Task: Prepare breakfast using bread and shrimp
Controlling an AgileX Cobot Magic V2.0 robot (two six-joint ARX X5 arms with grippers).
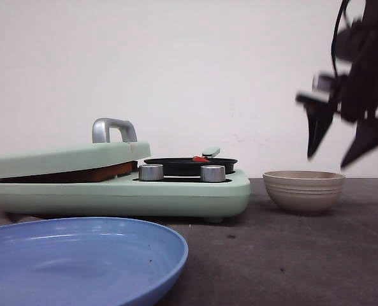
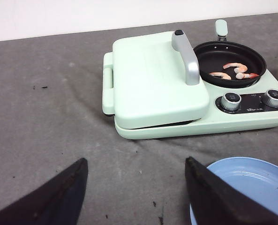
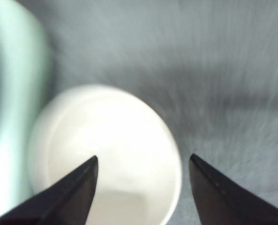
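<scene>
Hovering with right gripper [image 1: 343,148] at upper right of front view, fingers wide and empty, above bowl [image 1: 304,189]; shrimp [image 2: 236,71] lying in pan [image 2: 230,63]; probably withdrawing next.

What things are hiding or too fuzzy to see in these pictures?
- The bread: only a brown edge shows under the lid in the front view; the left wrist view hides it fully.
- The bowl: its inside is smeared by motion blur in the right wrist view.
- The blue plate: cut off by the picture edge in both views.
- The shrimp: a tiny red speck in the front view.
</scene>
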